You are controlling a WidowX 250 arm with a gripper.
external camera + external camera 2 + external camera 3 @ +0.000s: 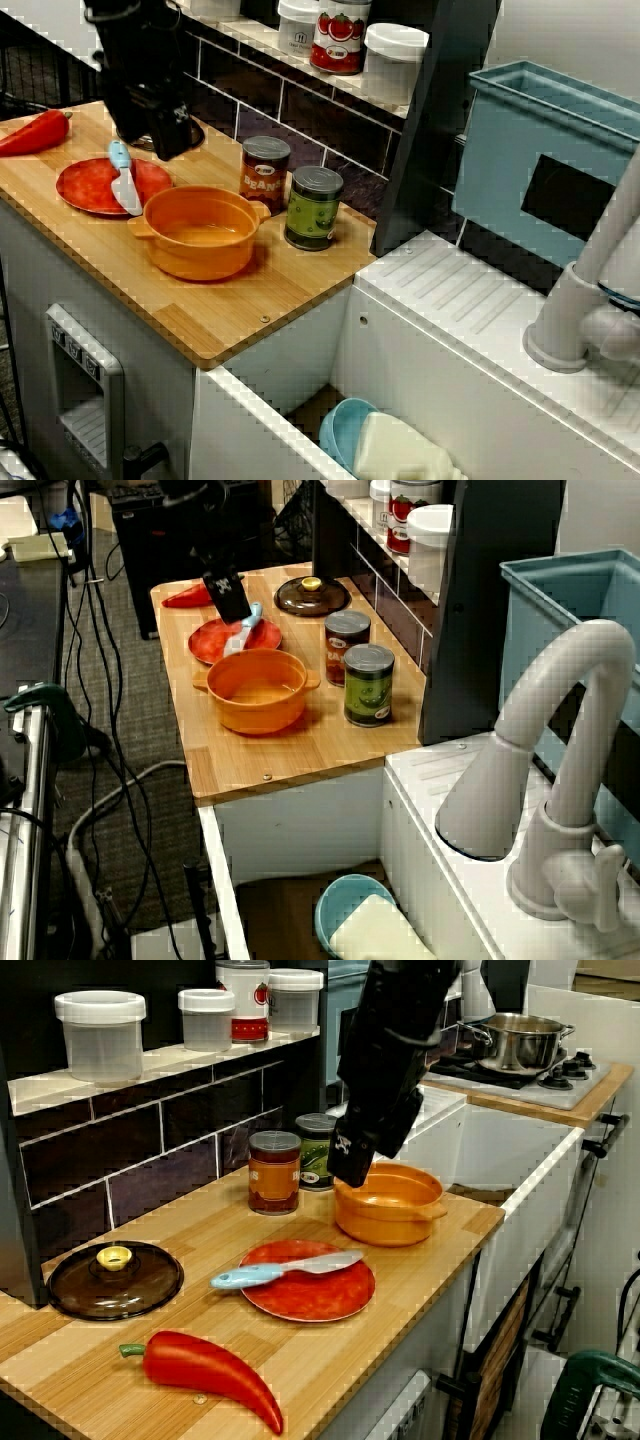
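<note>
My black gripper [165, 138] hangs over the wooden counter, just above the far side of a red plate [85, 188]. A knife [125, 180] with a light blue handle lies across that plate, its blade nearest my fingers. In the view past the tap the gripper [230, 602] sits right over the knife [245, 632]. From the counter's end the gripper [352, 1165] is raised clear of the knife [285, 1268] and the plate [320, 1298]. It holds nothing. The fingers look like one dark block, so I cannot tell their gap.
An orange pot [200, 262] stands beside the plate, with a beans can [264, 170] and a green can [313, 207] behind it. A red pepper [205, 1370] and a brown glass lid [115, 1280] lie at the counter's end. Jars [340, 35] line the shelf. The sink holds a blue bowl [350, 905].
</note>
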